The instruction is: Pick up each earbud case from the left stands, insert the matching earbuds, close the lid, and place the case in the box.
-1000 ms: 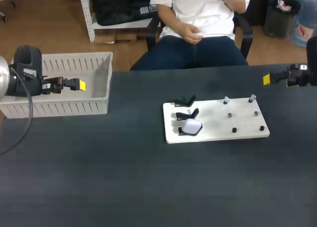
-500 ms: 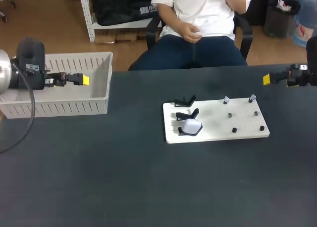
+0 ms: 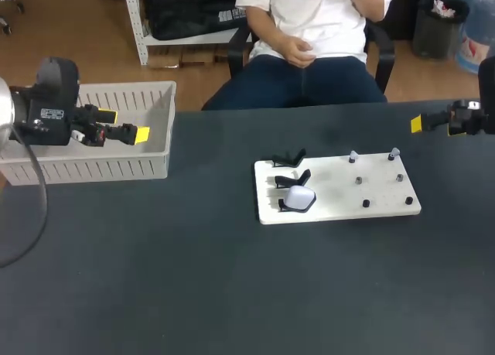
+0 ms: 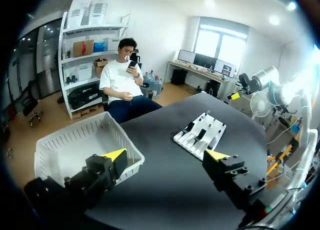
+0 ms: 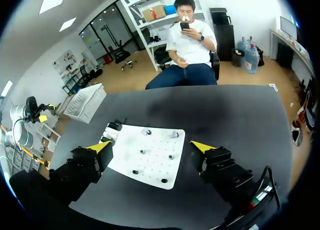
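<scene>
Dark matte tabletop carries a flat white board right of centre. Three black, forked stands sit in a row along the board's left side, and small dark pegs dot its right half. Two pale earbuds stand upright on the far pegs. The earbud case, white, smooth and rounded, rests in the nearest stand. It looks to lie with its broad face up, though its long axis is hard to tell from here.

At the table's far left is a white plastic box with slotted walls. The left gripper hangs over the box's right end, fingers spread wide and holding nothing. The right gripper is at the far right, well apart from the board, also spread and holding nothing. Pegs and earbuds lie between the right gripper and the case.
</scene>
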Controlling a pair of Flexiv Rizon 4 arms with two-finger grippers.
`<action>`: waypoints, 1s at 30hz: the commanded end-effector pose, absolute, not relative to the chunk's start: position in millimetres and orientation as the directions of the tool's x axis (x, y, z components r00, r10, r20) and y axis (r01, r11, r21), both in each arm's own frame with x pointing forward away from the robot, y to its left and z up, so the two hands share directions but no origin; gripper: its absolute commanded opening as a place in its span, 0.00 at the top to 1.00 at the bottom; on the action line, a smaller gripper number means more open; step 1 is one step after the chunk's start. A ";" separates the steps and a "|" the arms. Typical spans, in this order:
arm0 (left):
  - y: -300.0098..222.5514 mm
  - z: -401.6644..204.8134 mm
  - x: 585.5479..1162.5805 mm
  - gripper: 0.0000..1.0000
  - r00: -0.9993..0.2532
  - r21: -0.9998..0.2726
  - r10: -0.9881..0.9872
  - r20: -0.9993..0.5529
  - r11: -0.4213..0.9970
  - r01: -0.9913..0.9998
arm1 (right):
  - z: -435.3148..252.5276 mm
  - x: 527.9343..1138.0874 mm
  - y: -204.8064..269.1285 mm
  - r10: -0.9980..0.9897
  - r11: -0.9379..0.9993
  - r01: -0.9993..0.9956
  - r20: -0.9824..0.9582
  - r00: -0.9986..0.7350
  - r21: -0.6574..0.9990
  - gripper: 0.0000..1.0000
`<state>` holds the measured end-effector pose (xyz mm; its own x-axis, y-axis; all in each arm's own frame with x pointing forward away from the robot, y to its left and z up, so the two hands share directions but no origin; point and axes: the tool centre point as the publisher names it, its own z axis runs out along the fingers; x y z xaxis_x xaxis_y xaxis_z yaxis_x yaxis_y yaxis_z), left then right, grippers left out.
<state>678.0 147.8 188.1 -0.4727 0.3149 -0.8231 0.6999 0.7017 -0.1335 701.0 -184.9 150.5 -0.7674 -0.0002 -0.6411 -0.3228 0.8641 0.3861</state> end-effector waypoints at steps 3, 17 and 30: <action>156.2 185.8 675.9 0.00 0.023 0.058 0.192 -0.981 0.182 0.981 | 150.4 700.8 -185.1 -0.001 0.864 -0.323 -0.642 -0.767 0.385 0.00; 93.2 176.3 639.7 0.00 0.063 0.114 0.242 -0.968 0.205 0.972 | 150.4 700.8 -185.1 -0.001 0.864 -0.323 -0.642 -0.767 0.385 0.00; 20.8 142.5 614.3 0.00 -0.013 0.090 0.337 -0.941 0.289 0.953 | 150.4 700.8 -185.1 -0.001 0.864 -0.323 -0.642 -0.767 0.385 0.00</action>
